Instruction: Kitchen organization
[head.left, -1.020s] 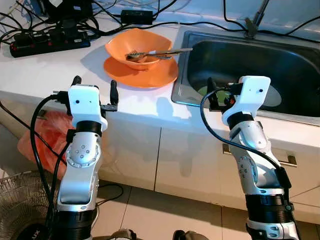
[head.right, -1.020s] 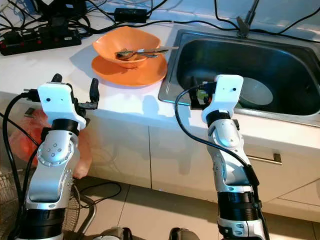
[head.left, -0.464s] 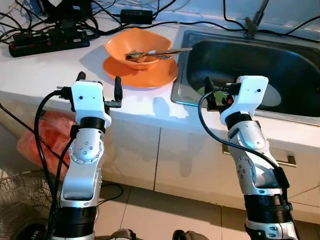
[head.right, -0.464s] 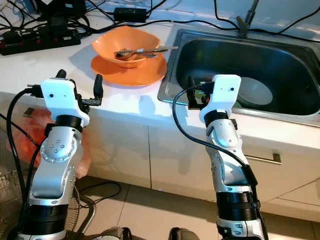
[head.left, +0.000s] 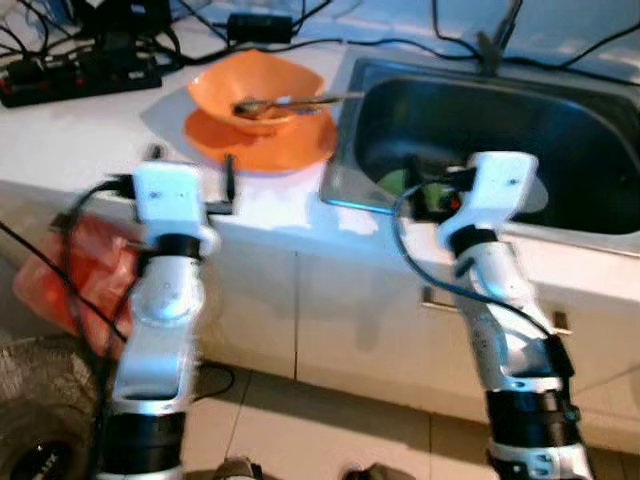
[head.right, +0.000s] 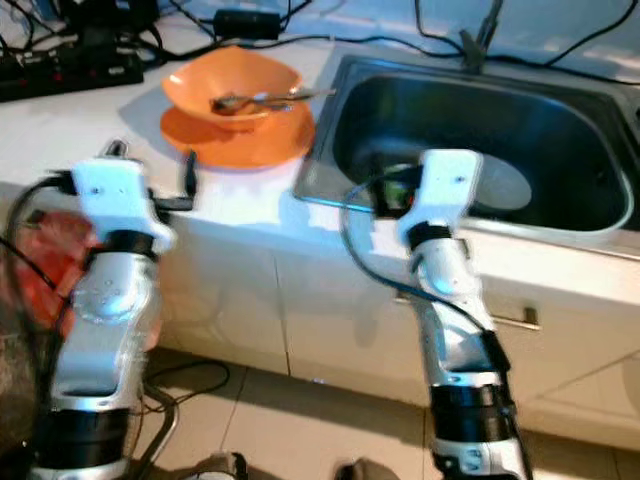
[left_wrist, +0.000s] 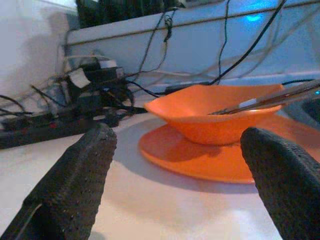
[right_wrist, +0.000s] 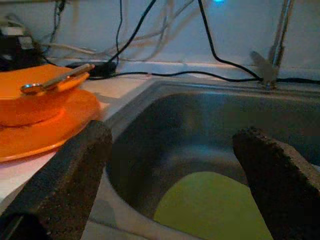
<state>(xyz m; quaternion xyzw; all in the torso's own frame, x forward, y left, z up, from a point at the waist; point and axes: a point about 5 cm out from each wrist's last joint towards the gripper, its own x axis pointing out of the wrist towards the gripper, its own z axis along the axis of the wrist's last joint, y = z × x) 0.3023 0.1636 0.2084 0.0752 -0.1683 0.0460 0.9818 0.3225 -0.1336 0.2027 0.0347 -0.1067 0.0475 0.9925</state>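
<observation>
The white surface (head.left: 70, 130) runs beneath both arms, its front edge just behind the left tool (head.left: 190, 180). The deep stainless steel sink (head.left: 560, 120) lies ahead of the right tool (right_wrist: 170, 165), which hangs over the near rim, fingers spread wide and empty. A yellow-green round plate (right_wrist: 215, 205) lies flat on the sink floor just below that tool. Ahead of the left tool, its fingers also spread apart with nothing between, sits a flat orange plate (left_wrist: 200, 160) carrying an orange bowl (left_wrist: 215, 112). Metal cutlery (head.left: 295, 100) rests in the bowl, long axis pointing toward the sink. Bare surface lies between left tool and plate. Black cables and a power strip (head.left: 70, 75) crowd the far edge.
</observation>
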